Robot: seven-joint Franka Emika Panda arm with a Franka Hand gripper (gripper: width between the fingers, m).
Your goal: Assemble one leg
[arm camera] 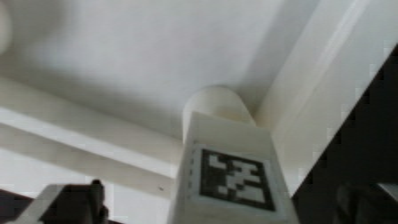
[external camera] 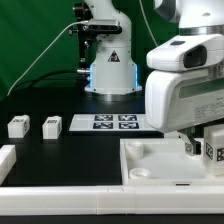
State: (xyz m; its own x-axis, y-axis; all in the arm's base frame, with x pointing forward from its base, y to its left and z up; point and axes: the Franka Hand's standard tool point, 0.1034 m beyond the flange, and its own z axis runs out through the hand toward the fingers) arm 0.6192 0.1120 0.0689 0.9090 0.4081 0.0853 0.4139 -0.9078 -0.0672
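Note:
A leg point(external camera: 213, 152), a small white block with a black-and-white tag, stands upright in a corner of the large white tray-like part point(external camera: 150, 152) at the exterior view's right. In the wrist view this leg point(arm camera: 228, 150) fills the middle, its rounded end set into the tray's corner socket point(arm camera: 217, 98). My gripper point(external camera: 207, 147) straddles it. The jaws are open, and a strip of white tray shows between the dark fingertip point(arm camera: 71, 205) and the leg. Two more legs point(external camera: 18, 126) point(external camera: 50, 126) lie on the black table at the exterior view's left.
The marker board point(external camera: 113, 122) lies flat on the table behind the tray. The arm's base point(external camera: 108, 70) stands at the back in front of a green curtain. A white part point(external camera: 6, 162) sits at the left edge.

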